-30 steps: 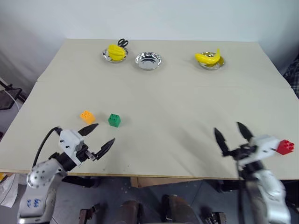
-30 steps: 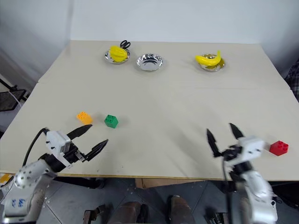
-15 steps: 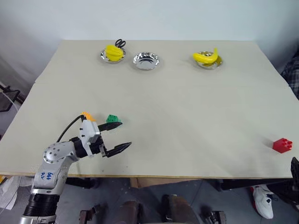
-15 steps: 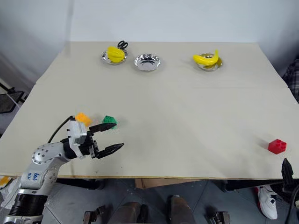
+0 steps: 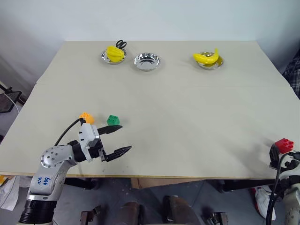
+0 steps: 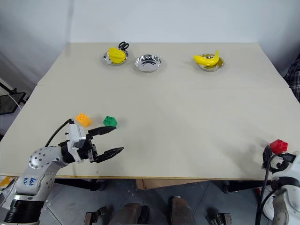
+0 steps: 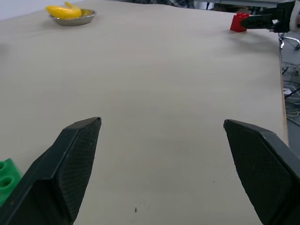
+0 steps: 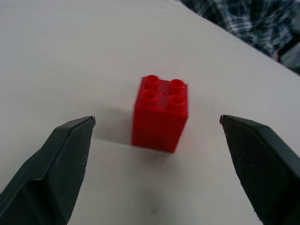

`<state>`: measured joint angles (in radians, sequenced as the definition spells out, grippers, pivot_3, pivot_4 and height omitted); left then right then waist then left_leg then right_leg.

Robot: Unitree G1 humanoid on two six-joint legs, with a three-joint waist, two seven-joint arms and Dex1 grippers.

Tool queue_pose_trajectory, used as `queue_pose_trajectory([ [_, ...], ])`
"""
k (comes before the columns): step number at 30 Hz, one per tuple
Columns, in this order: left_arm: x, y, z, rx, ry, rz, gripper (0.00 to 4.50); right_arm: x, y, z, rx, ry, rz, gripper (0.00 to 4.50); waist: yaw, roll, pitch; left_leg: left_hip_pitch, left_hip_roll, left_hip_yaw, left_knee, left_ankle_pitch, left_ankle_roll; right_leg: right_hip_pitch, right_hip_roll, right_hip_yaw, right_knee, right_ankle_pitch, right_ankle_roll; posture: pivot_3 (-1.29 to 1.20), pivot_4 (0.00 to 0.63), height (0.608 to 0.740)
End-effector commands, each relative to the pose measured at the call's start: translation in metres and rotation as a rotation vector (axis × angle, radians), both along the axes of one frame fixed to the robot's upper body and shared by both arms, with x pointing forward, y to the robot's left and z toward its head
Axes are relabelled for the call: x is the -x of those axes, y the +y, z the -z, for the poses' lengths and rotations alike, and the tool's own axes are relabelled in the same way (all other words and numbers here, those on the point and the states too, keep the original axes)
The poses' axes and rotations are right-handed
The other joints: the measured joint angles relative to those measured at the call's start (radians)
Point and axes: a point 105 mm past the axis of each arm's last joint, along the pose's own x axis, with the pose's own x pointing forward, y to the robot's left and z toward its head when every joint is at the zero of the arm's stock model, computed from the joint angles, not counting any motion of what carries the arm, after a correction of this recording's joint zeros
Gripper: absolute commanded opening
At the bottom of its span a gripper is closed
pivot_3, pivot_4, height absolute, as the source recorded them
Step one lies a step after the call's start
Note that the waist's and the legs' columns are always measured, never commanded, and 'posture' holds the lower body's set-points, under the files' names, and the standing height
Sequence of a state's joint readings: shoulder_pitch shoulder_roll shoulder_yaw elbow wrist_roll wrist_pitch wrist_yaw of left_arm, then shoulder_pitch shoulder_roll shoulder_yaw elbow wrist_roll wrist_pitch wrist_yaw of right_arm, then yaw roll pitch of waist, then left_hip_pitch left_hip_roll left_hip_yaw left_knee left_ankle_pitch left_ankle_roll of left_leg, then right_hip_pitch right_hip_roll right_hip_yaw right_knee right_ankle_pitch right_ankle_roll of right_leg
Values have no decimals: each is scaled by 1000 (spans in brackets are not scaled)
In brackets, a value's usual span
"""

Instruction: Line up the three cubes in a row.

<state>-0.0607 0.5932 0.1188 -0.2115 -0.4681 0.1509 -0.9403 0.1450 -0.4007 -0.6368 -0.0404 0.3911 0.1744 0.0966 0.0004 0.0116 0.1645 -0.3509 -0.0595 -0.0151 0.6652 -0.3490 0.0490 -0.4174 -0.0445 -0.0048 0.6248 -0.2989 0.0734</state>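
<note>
The red cube [image 8: 161, 114] is a glossy plastic block with four round studs on top, standing upright on the matte beige surface [image 5: 187, 108] straight ahead of my right jaws [image 8: 157, 173], in line with the gap between them but not touching either finger. Those jaws are spread wide and hold nothing; their black fingers [image 8: 51, 164] are wedge-shaped with a fine cross-hatched grip face. My right arm reaches out level at the near right edge of the surface. My left jaws [image 5: 117, 139] are also wide apart and empty, pointing level across the surface. The green cube [image 5: 113, 120], studded and angular, sits just beyond and beside one left finger, and the orange cube [image 5: 86, 117] lies close beside my left wrist, near the green one. The red cube is far across the surface from both.
</note>
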Motion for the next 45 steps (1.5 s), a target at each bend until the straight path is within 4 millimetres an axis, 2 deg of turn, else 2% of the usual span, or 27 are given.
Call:
queue_pose_trajectory([
  [1, 4, 1, -12, 8, -53, -9, 4438, -6, -9, -15, 35, -13, 56, 4500, 0, 0, 0, 0, 0, 0, 0, 0, 0, 0, 0, 0, 0, 0, 0, 0, 150, 740],
  [5, 4, 2, -13, 9, -56, -20, 4438, -19, -7, -14, 9, 7, 65, 4500, 0, 0, 0, 0, 0, 0, 0, 1, -1, -1, 0, 0, 2, 0, 0, 0, 150, 740],
  [10, 3, 4, -15, 9, -66, -31, 4438, -29, -4, -3, -93, 52, 68, 4500, 0, 0, 0, 0, 0, 0, 0, 1, -1, -1, 0, 0, 1, 0, 0, 0, 150, 740],
  [13, 2, 5, -16, 8, -74, -38, 4500, -29, -5, -2, -101, 59, 79, 3924, 0, 0, 0, 0, 0, 0, 0, 0, 0, -1, 0, 0, 1, 0, 0, 0, 150, 740],
  [17, 2, 6, -17, 9, -81, -47, 4500, -33, -1, -4, -99, 50, 71, 2645, -1, 0, 0, 0, 0, 0, 0, 0, -1, -1, 0, 0, 1, 0, 0, 0, 150, 740],
  [18, 2, 6, -17, 10, -82, -50, 4500, -35, 1, -5, -99, 41, 61, 2191, -1, 0, 0, 0, 0, 0, 0, 1, -1, -1, 0, 0, 2, 0, 0, 0, 150, 740],
  [20, 2, 5, -16, 10, -83, -53, 4500, -38, 3, -5, -95, 41, 48, 1681, -1, 0, 0, 0, 0, 0, 0, 1, -1, -1, 0, 0, 2, 0, 0, 0, 150, 740],
  [21, 2, 5, -16, 12, -84, -55, 4500, -39, 4, -6, -94, 36, 44, 1504, -1, 0, 0, 0, 0, 0, 0, 1, -1, -1, 0, 0, 2, 0, 0, 0, 150, 740],
  [25, 3, 5, -16, 14, -85, -64, 4500, -46, 9, -9, -85, 20, -26, 1528, -1, 0, 0, 0, 0, 0, 0, 1, -1, -1, 0, 0, 2, 0, 0, 0, 150, 740],
  [27, 5, 7, -16, 14, -86, -75, 4500, -57, 22, -18, -78, -17, -162, 1528, -2, 0, 0, -1, 0, 0, 0, 0, -1, -1, 0, 0, 2, 0, 0, 0, 150, 740],
  [30, 8, 12, -16, 16, -81, -98, 4500, -81, 72, -45, -7, -87, -589, 1528, -7, 0, 0, 0, 0, 1, 0, 0, 0, -1, 0, 0, 1, 0, 0, 0, 150, 740],
  [33, 11, 16, -13, 7, -69, -110, 4500, -88, 107, -56, 132, -72, -920, 1528, -10, 0, 0, 0, 0, 2, 0, 0, 0, -1, 1, 1, 2, 0, 0, 0, 150, 740],
  [36, 14, 23, -9, -6, -56, -136, 4500, -96, 126, -55, 235, 19, -1185, 1528, -6, 0, 1, 0, 0, 1, 0, 0, 0, -1, 1, 0, 1, 0, 0, 0, 150, 740],
  [39, 19, 26, -7, -10, -54, -157, 4500, -91, 154, -62, 318, 16, -1572, 1528, -5, -1, 2, 0, 0, 1, 1, 0, 0, -1, 1, 0, 0, 0, 0, 0, 150, 740],
  [45, 26, 25, -9, 0, -62, -189, 4500, -105, 176, -45, 379, 182, -1820, 1528, 1, -2, 2, -1, 0, -1, 1, 0, 0, -1, 0, -2, -1, 0, 0, 0, 150, 740],
])
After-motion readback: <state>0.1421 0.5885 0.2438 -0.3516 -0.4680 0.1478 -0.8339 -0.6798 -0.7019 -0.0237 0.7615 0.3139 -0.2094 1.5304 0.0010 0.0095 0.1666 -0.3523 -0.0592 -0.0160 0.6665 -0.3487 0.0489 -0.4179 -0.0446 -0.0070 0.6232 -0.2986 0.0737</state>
